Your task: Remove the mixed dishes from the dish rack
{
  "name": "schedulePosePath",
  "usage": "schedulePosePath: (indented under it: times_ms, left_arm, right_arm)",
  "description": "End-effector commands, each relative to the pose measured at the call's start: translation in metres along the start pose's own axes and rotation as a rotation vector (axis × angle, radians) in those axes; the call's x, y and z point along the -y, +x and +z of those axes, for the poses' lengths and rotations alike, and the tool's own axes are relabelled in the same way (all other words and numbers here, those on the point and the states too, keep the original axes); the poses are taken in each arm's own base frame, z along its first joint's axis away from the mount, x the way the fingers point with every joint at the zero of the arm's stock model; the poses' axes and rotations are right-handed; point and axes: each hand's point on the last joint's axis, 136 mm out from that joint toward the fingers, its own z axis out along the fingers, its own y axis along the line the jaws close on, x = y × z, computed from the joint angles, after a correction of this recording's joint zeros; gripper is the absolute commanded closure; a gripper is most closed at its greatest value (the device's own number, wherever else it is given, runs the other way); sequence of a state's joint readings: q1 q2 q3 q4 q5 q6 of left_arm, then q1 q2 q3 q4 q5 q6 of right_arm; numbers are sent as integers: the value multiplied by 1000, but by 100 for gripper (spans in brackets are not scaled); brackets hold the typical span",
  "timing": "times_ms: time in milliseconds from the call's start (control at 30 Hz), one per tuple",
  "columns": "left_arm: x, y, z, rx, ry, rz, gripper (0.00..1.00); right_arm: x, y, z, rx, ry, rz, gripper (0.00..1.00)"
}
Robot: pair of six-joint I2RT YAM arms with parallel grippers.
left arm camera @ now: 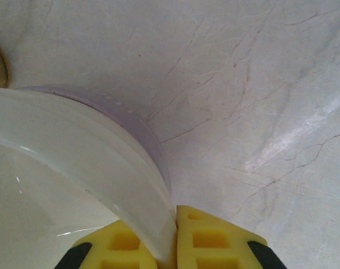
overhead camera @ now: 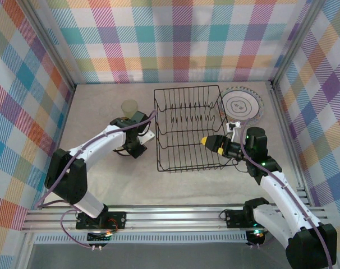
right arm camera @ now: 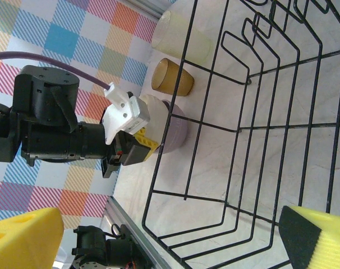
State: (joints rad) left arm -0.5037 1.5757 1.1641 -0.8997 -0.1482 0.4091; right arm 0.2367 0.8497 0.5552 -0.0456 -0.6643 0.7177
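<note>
Black wire dish rack (overhead camera: 157,131), mid-worktop, looks bare, so your unloading seems nearly finished. Your left gripper (left arm camera: 173,224) is pinched nearly closed on the rim of the cream bowl (left arm camera: 58,168), low over the worktop towards its left edge, beside a small amber cup (right arm camera: 171,77) and a pale yellow-green cup (right arm camera: 181,36). The lavender edge under the bowl may be another dish; it's unclear. A round ringed plate (overhead camera: 243,103) lies near the far right corner. Your right gripper (overhead camera: 206,141) hangs spread wide and empty by the rack. Only releasing the bowl appears left.

No writing, label, brand or number is readable anywhere; the plate (overhead camera: 243,103) bears only printed rings and small marks.
</note>
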Motion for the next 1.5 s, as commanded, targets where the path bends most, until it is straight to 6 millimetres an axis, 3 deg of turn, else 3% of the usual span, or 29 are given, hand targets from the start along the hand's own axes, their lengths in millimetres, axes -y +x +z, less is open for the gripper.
schedulePosePath:
  times_ms: [0,500,933,1133,1467]
  left_arm:
    - [-11,-5,-5,-8,-27,-11,100]
    - [-4,-1,17,-75,59,-50,100]
    - [11,-43,10,77,179,-129,100]
    - [3,-45,15,50,123,-128,100]
    - [-11,-40,13,39,40,-138,80]
  right_arm:
    - [-3,2,-1,-3,-20,-19,1]
    - [1,4,0,-4,-13,-14,1]
    - [2,1,-1,7,1,-17,1]
    - [3,1,0,6,4,-12,1]
    - [4,1,0,8,8,-14,1]
